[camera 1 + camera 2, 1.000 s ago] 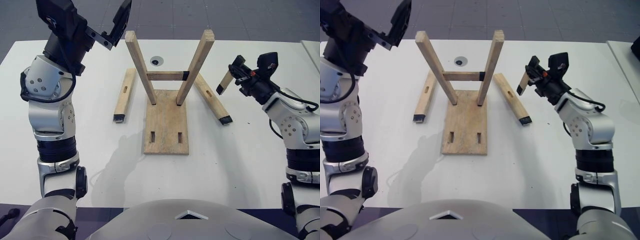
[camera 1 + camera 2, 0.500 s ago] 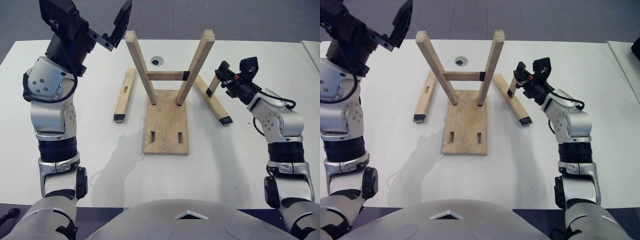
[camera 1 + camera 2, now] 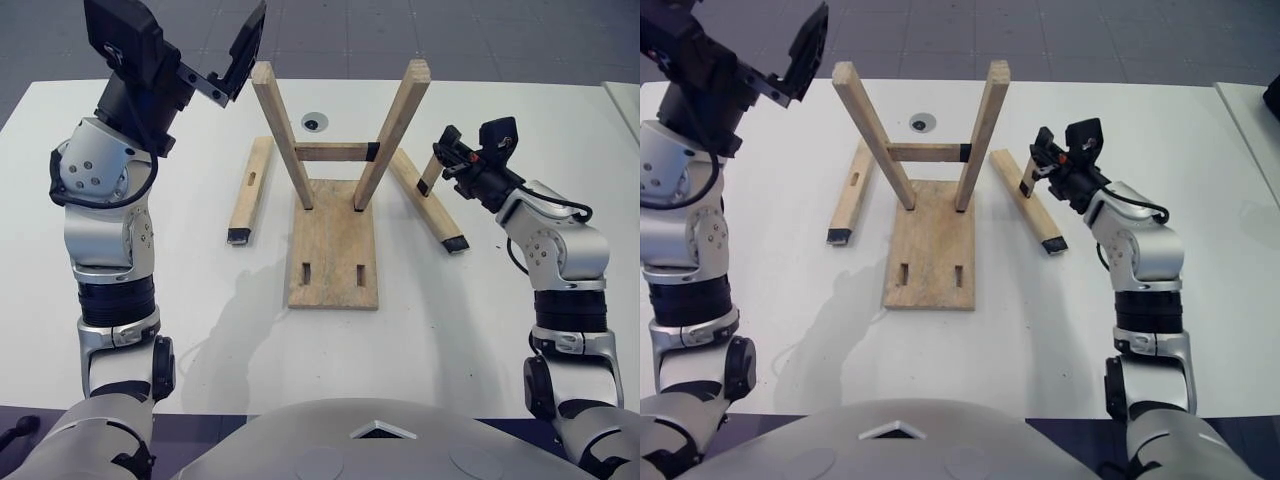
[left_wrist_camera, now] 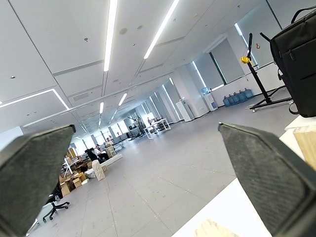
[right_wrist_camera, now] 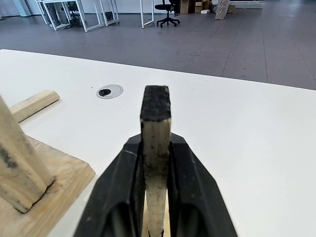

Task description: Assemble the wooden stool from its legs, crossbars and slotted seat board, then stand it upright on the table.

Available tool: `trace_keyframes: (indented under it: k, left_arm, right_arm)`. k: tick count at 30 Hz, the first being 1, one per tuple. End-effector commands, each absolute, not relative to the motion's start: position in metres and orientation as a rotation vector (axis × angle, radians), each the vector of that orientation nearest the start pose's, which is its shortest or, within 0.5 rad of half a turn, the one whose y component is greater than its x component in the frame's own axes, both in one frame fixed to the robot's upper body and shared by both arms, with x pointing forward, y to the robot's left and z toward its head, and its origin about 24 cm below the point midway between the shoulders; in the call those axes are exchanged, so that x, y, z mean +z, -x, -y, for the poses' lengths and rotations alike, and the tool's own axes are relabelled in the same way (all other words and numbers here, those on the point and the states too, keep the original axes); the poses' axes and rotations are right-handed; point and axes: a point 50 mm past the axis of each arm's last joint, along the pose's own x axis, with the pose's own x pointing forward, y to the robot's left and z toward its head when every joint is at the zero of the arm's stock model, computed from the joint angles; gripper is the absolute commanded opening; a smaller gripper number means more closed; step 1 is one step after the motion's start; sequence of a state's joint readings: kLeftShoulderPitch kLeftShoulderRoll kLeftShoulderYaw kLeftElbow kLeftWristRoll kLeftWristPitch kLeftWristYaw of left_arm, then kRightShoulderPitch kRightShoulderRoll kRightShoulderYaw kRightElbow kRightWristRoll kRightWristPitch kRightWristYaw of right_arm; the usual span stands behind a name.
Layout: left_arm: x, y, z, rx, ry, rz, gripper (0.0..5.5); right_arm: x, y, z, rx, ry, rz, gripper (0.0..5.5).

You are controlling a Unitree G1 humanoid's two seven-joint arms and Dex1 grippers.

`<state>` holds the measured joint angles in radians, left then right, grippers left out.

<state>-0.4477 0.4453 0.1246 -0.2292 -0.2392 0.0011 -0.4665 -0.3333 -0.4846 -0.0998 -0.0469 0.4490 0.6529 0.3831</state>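
The slotted seat board (image 3: 333,250) lies flat on the white table. Two legs (image 3: 282,135) (image 3: 390,130) stand tilted in its far slots, joined by a crossbar (image 3: 333,152). One loose leg (image 3: 249,190) lies left of the board, another (image 3: 428,202) right of it. My right gripper (image 3: 457,165) is shut on a short dark-tipped crossbar (image 5: 156,138), its lower end at the right loose leg's slot, beside the standing right leg. My left gripper (image 3: 235,60) hangs open high over the table's far left, close to the top of the left standing leg.
Two near slots (image 3: 304,272) (image 3: 359,272) in the board are empty. A round cable hole (image 3: 314,123) sits in the table behind the stool. The near half of the table (image 3: 450,340) is bare. A second table's corner (image 3: 625,95) shows at far right.
My right arm swung left with the short crossbar, from the right side of the table to just beside the standing right leg. The left arm shifted only slightly.
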Motion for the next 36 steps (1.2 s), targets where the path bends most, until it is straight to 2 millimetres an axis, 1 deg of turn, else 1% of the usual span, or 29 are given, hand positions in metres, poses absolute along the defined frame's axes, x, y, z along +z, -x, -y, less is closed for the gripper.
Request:
trace_keyframes:
  k: [1, 3, 6, 7, 10, 13, 15, 17, 20, 24, 26, 27, 28, 31, 33, 34, 35, 36]
  left_arm:
    - [0.227, -0.284, -0.182, -0.479, -0.352, 0.618, 5.4]
    - [0.225, -0.284, -0.181, -0.48, -0.35, 0.613, 5.4]
    - [0.224, -0.283, -0.183, -0.471, -0.351, 0.607, 5.4]
    - [0.223, -0.283, -0.183, -0.47, -0.351, 0.605, 5.4]
    - [0.222, -0.284, -0.183, -0.472, -0.35, 0.601, 5.4]
    - [0.221, -0.284, -0.183, -0.473, -0.35, 0.597, 5.4]
    - [0.22, -0.284, -0.184, -0.471, -0.35, 0.593, 5.4]
    - [0.219, -0.284, -0.185, -0.467, -0.352, 0.588, 5.4]
    - [0.218, -0.284, -0.186, -0.46, -0.354, 0.584, 5.4]
    - [0.218, -0.285, -0.186, -0.459, -0.356, 0.582, 5.4]
    - [0.218, -0.286, -0.186, -0.459, -0.358, 0.581, 5.4]
    - [0.218, -0.286, -0.186, -0.459, -0.361, 0.581, 5.4]
    - [0.218, -0.286, -0.187, -0.457, -0.361, 0.579, 5.4]
    - [0.216, -0.285, -0.189, -0.451, -0.361, 0.572, 5.4]
    - [0.214, -0.286, -0.189, -0.448, -0.361, 0.565, 5.4]
    - [0.213, -0.287, -0.189, -0.447, -0.36, 0.56, 5.4]
    - [0.212, -0.288, -0.189, -0.446, -0.358, 0.554, 5.4]
    - [0.21, -0.289, -0.19, -0.444, -0.355, 0.549, 5.4]
  right_arm:
    - [0.122, -0.288, 0.243, 0.291, 0.031, -0.272, 0.42]
    - [0.122, -0.282, 0.254, 0.257, 0.04, -0.282, 0.42]
    - [0.124, -0.28, 0.256, 0.25, 0.037, -0.279, 0.42]
    - [0.124, -0.28, 0.256, 0.248, 0.033, -0.274, 0.78]
    - [0.131, -0.279, 0.257, 0.229, 0.03, -0.242, 1.2]
    - [0.153, -0.279, 0.259, 0.205, 0.044, -0.169, 1.61]
    - [0.173, -0.281, 0.258, 0.2, 0.048, -0.104, 1.98]
    - [0.193, -0.284, 0.254, 0.203, 0.051, -0.037, 2.24]
    - [0.221, -0.294, 0.248, 0.204, 0.023, 0.071, 2.75]
    - [0.24, -0.315, 0.24, 0.164, 0.003, 0.171, 3.3]
    - [0.243, -0.323, 0.234, 0.162, 0.001, 0.185, 3.6]
    - [0.239, -0.326, 0.231, 0.162, 0.006, 0.17, 3.77]
    - [0.228, -0.33, 0.23, 0.158, 0.015, 0.131, 3.92]
    - [0.162, -0.339, 0.232, 0.134, 0.019, -0.104, 4.36]
    - [0.117, -0.337, 0.236, 0.114, 0.033, -0.253, 4.66]
    - [0.098, -0.332, 0.237, 0.108, 0.034, -0.315, 4.83]
    - [0.087, -0.328, 0.237, 0.105, 0.035, -0.349, 4.99]
    - [0.085, -0.326, 0.238, 0.099, 0.023, -0.35, 5.1]
